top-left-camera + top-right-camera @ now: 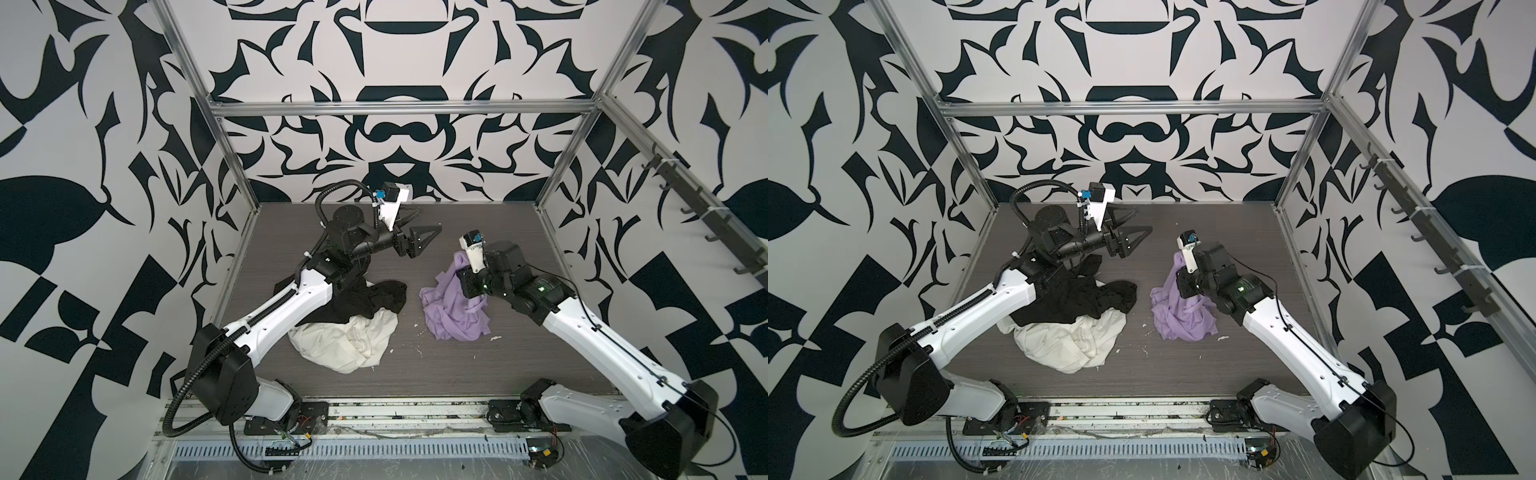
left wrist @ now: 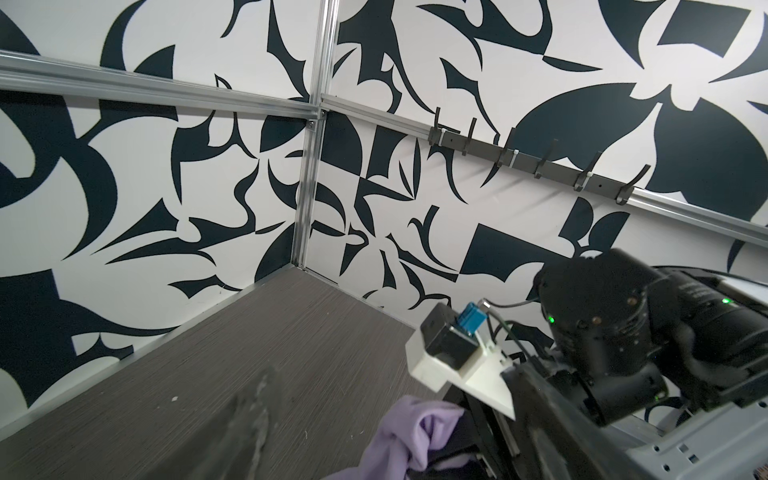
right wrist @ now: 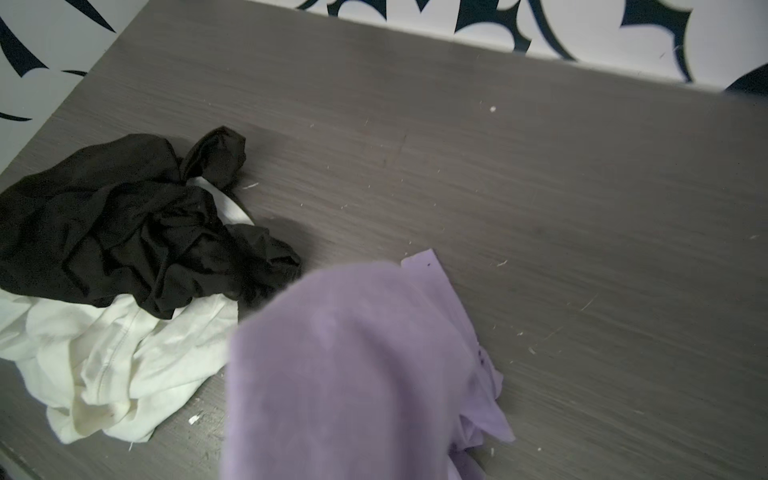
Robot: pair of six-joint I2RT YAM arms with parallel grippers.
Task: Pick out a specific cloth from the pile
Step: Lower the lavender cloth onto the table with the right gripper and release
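I had the right gripper (image 1: 465,276) clenched on the cloth (image 1: 451,313), apart from the pile (image 1: 353,332) — left gripper (image 1: 429,219) hung released. Next, I judged — lift it fully free.

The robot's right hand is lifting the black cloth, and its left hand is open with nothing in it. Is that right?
Not quite. The right hand is lifting the light-purple cloth, not the black one, as both top views show. The black garment lies on the cream-white garment. The left hand is open with nothing in it.
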